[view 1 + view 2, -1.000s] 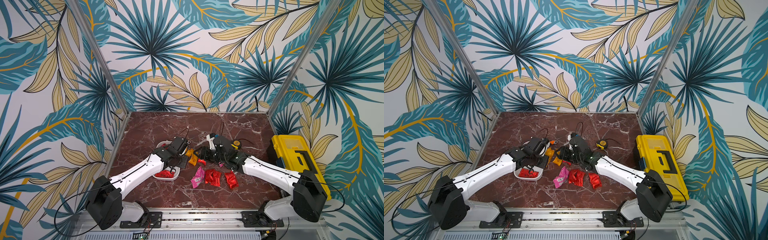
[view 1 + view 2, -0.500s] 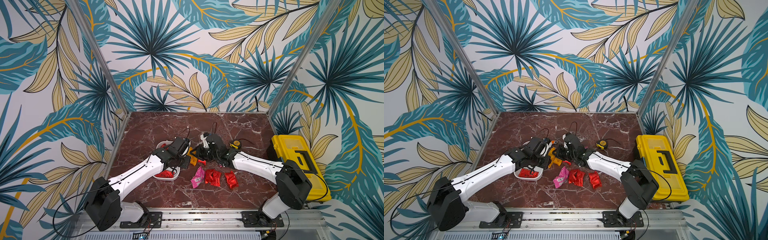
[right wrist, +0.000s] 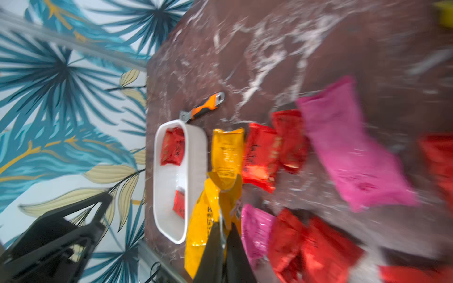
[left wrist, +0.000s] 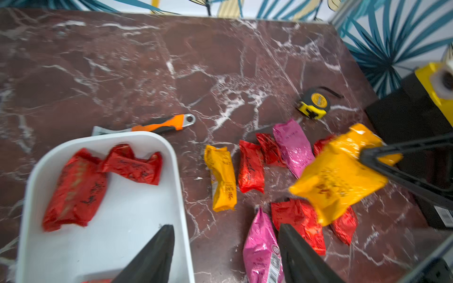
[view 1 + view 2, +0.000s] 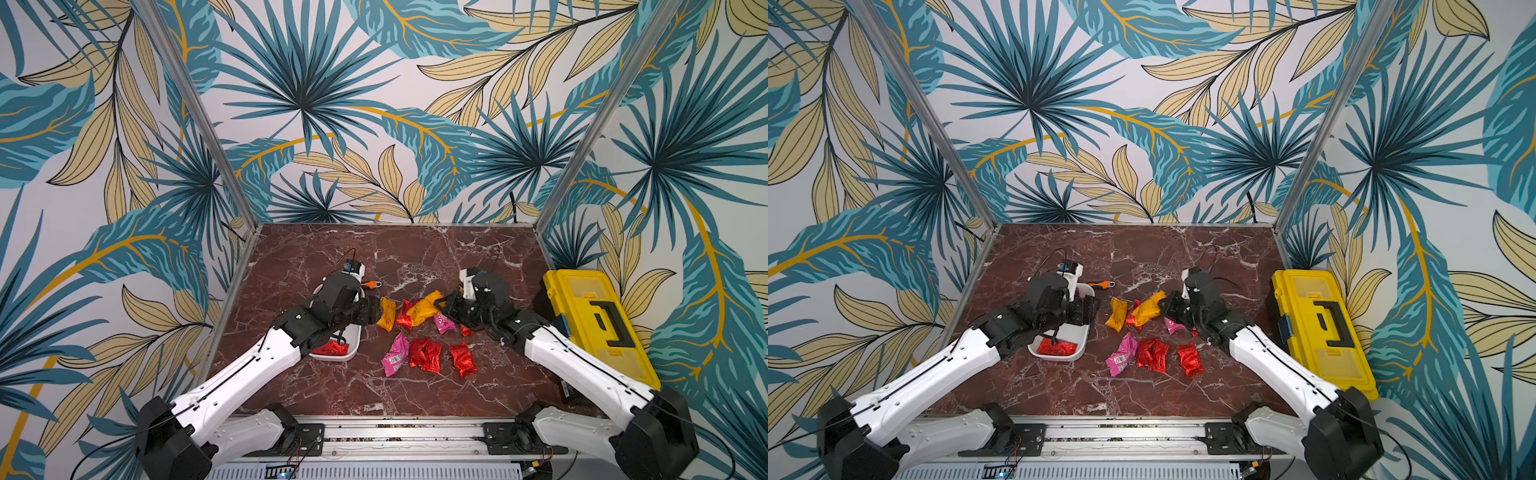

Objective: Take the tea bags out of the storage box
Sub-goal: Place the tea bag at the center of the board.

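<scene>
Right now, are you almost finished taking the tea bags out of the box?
Nearly. Most tea bags lie on the table. The right gripper pinches a yellow tea bag, the left gripper hangs open. A few red tea bags wait in the storage box.

The storage box lies on the marble table and holds red tea bags at both ends (how many, I cannot count, because they overlap). The left gripper hangs over the box's far end. Just to the right of the box lies a flat orange-yellow tea bag, and a small red tea bag touches it. Farther to the right of the box, the right gripper is closed on one end of a second orange-yellow tea bag. To the right of the box's near end lie a pink tea bag, a crumpled red tea bag and a last red tea bag. Behind the box's far end lies a wrench. A yellow toolbox stands well apart, to the right of the box.
</scene>
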### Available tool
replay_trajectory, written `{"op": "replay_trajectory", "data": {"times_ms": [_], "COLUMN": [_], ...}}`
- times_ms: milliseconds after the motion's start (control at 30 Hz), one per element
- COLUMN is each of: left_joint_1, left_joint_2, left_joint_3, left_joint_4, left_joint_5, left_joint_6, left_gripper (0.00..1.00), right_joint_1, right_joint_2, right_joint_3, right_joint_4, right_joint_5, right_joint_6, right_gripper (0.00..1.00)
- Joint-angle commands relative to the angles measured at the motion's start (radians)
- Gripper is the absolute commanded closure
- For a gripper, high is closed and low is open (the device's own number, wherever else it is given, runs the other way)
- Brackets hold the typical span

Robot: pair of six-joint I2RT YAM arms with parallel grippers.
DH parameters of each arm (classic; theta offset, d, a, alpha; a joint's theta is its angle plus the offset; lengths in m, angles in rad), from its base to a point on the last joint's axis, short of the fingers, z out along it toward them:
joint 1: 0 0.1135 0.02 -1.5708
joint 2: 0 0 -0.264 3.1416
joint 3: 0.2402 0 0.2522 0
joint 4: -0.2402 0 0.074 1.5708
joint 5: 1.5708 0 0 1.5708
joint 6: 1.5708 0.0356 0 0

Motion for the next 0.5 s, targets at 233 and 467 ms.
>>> {"op": "replay_trajectory", "data": {"times_ms": [233, 467], "left_joint_1": [0.112, 0.179], "left_joint_2": [-0.047, -0.043], "left_joint_3": [-0.127, -0.180], "left_joint_4": [0.042, 0.055], "left_joint_5": [0.001, 0.028], "left_joint_6": [-0.097, -0.135], "left_gripper": [0.29, 0.29], "right_joint_1": [-0.291, -0.465], "right_joint_2": [-0.201, -0.130], "right_joint_3": [-0.045, -0.076], "right_joint_4": [-0.463, -0.296], "right_joint_5": [0.199, 0.157], "right_joint_6": [-0.164, -0.120], "right_gripper": [1.00, 1.00]}}
